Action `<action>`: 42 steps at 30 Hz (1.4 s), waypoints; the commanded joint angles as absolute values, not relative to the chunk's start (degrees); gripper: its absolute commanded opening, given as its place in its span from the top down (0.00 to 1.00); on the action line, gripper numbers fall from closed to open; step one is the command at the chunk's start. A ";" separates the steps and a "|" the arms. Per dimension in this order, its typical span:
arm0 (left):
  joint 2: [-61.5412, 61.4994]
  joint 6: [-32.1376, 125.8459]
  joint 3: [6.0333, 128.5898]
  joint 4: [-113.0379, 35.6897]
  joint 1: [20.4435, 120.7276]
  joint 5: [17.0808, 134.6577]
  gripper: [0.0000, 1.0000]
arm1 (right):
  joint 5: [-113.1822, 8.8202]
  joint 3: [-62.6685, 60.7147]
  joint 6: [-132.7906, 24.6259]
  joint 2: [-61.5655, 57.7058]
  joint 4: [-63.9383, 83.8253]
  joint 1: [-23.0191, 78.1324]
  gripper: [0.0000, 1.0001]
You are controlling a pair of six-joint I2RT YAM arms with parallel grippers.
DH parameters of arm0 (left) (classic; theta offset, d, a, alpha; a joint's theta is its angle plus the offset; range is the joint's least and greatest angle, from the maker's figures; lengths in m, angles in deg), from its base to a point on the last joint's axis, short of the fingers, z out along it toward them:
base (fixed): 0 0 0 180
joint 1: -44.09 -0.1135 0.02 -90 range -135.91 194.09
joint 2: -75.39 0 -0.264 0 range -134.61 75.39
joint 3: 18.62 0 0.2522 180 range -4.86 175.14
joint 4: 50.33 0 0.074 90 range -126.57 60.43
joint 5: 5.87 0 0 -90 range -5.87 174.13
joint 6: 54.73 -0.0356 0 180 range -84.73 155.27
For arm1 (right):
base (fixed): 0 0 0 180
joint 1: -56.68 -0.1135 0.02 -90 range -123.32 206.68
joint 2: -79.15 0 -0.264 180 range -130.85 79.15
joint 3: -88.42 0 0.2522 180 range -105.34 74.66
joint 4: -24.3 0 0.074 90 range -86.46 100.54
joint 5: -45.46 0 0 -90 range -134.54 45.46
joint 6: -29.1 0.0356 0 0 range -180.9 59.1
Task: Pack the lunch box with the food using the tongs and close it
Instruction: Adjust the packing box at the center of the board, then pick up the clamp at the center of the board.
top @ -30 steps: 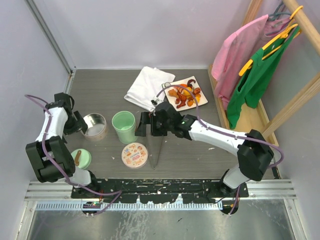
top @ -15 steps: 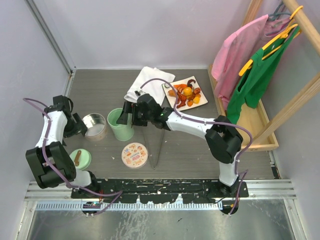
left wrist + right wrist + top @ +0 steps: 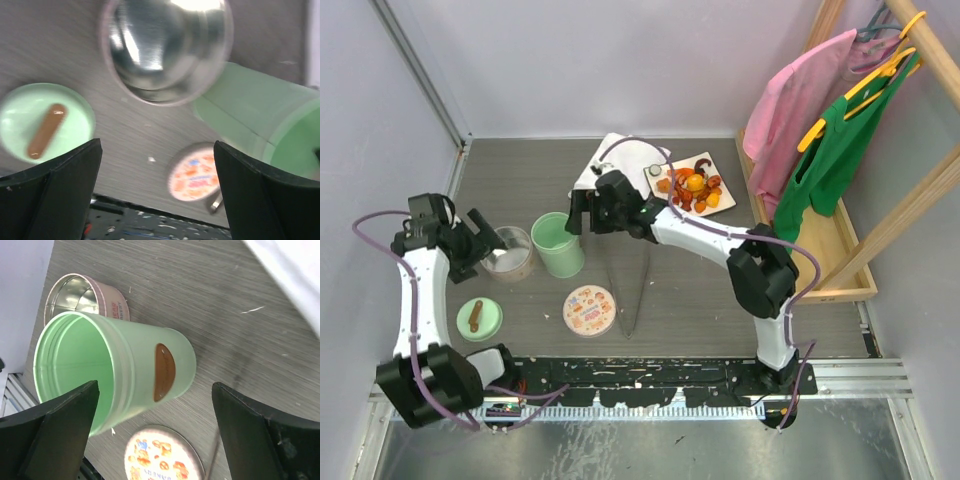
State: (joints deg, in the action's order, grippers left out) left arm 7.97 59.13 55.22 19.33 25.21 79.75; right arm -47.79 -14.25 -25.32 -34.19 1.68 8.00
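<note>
1. Right gripper [image 3: 155, 390]: jaws wide apart, holding nothing. In the overhead view it hangs in the upper middle of the frame, just above and right of the green tub [image 3: 560, 244], and its own camera looks down on the tub's side and open mouth.
2. Left gripper [image 3: 156, 150]: jaws also wide apart and empty. It sits at the left of the overhead frame, just beside the steel tin [image 3: 510, 252].
3. Tongs [image 3: 636, 292]: flat on the table [image 3: 720, 300], centre of the overhead frame, touched by neither gripper. Long axis runs nearly top to bottom. The two thin arms seem to close to a point at the lower end, with the spread tips uppermost, though they are too thin to be sure.
4. Key relation: the tongs lie below and to the right of the right gripper, near it. The tin, the tub and the printed round lid [image 3: 588, 309] lie between them and the left gripper. The right arm is clearly nearer.
5. Judgement: the right gripper would need to swing down-frame and set its jaws across that long axis.
6. Food [image 3: 692, 189]: heaped on the white plate [image 3: 724, 203], upper right of the tongs, none in the tub.
7. Mint-green lid [image 3: 480, 318]: lower left, off the tub.
</note>
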 commanded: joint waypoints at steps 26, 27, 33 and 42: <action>19.64 80.23 32.79 -18.39 43.58 47.57 0.14 | -49.68 23.46 -14.42 5.25 -17.07 10.93 0.00; 17.71 80.30 34.16 -19.88 44.55 48.83 0.14 | -50.72 23.19 -14.18 4.23 -17.39 10.85 0.00; 8.96 79.53 38.60 -24.73 47.93 50.99 0.15 | -46.92 17.79 -14.50 -3.78 -23.66 7.06 0.00; 7.75 77.25 37.59 -22.74 48.04 48.46 0.13 | -43.20 6.26 -16.19 -16.47 -27.25 2.00 0.00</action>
State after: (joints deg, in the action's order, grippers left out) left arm 7.36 79.28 36.59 -21.39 47.77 50.42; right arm -46.06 12.44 -15.34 -13.10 -25.54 3.25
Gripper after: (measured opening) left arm 0.862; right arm 0.998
